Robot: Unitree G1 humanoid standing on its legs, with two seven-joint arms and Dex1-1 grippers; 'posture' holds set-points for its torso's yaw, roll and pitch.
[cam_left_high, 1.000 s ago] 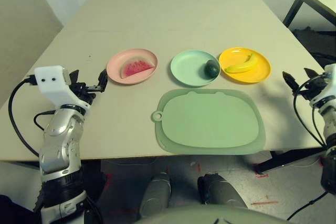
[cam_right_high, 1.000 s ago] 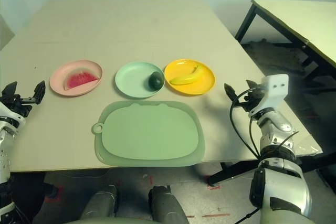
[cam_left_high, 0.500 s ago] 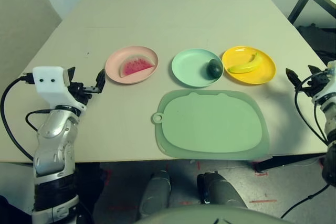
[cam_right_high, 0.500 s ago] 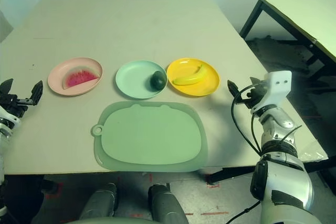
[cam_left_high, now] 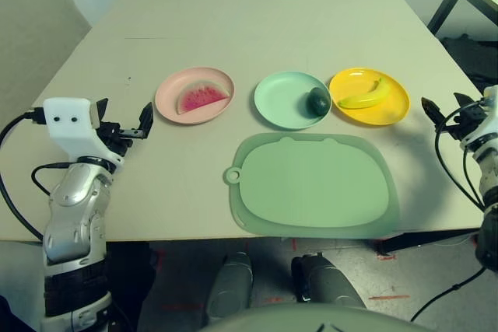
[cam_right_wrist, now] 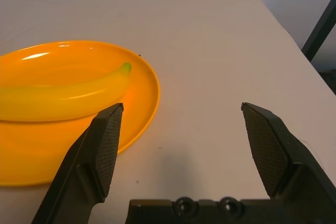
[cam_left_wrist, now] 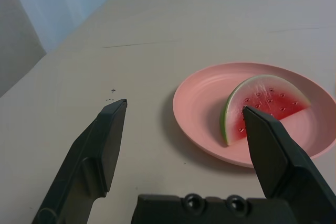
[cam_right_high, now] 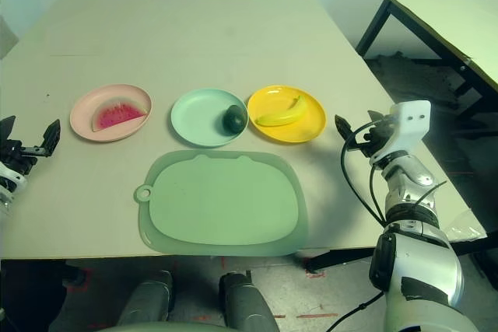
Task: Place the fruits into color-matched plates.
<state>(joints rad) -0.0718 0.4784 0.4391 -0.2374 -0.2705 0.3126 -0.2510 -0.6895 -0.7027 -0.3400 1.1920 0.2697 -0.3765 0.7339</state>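
listing left to right: left gripper (cam_left_high: 124, 119) wide, empty; watermelon (cam_left_high: 202, 99) in pink plate (cam_left_high: 169, 92); avocado (cam_left_high: 317, 102) in green plate (cam_left_high: 276, 99); banana (cam_left_high: 363, 94) in yellow plate (cam_left_high: 387, 110); right gripper (cam_right_high: 354, 131) wide, empty. sorting looks complete, nothing left.

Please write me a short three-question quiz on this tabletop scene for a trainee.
1. Which fruit lies in the pink plate?
2. True or false: the avocado lies on the cutting mat.
3. The banana lies in: A) the green plate; B) the yellow plate; C) the left gripper.

Key:
1. The watermelon wedge.
2. False: it lies in the green plate, by the edge nearest the yellow one.
3. B; the left gripper and the right gripper are both open and hold nothing.
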